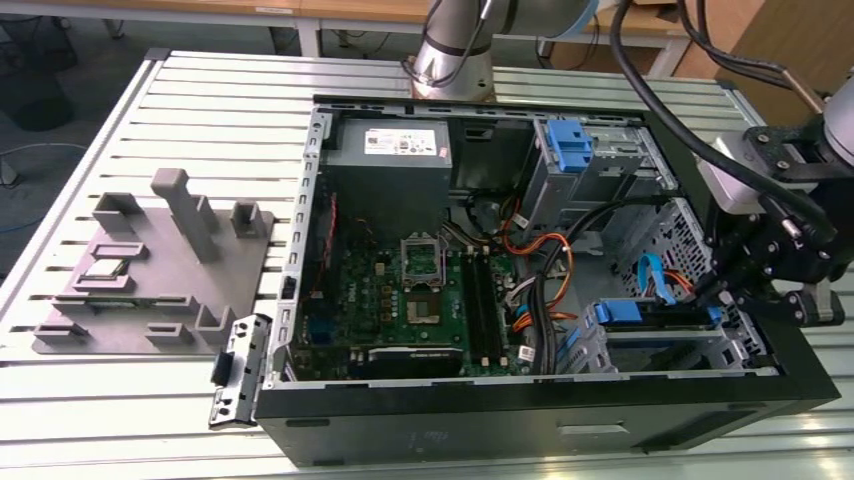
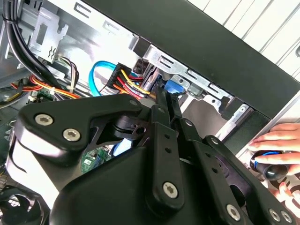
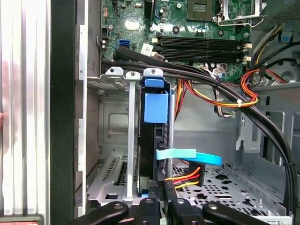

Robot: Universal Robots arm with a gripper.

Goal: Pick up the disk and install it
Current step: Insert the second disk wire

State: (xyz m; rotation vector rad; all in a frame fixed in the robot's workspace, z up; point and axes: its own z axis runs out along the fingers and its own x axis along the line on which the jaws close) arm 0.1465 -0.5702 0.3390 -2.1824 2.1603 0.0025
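The disk (image 1: 654,318) stands on edge in the metal drive cage (image 1: 667,350) at the front corner of the open computer case, on the exterior view's right. In the first wrist view it is a dark slab (image 3: 152,140) with a blue plastic tab at its far end. My gripper (image 1: 731,300) reaches down at the disk's outer end. In both wrist views its black fingers (image 2: 160,122) lie close together along the disk's edge, the gripper (image 3: 159,197) seemingly shut on it. The blue rail (image 2: 177,86) shows just past the fingertips.
A blue data cable (image 3: 187,156) and red-yellow power wires (image 3: 185,177) plug in beside the disk. Thick black cables (image 3: 197,77) cross above the cage. The motherboard (image 1: 400,300), grey power supply (image 1: 391,143) and a blue latch (image 1: 567,148) fill the case. A grey fixture plate (image 1: 147,270) lies left. A hand (image 2: 276,138) rests outside the case.
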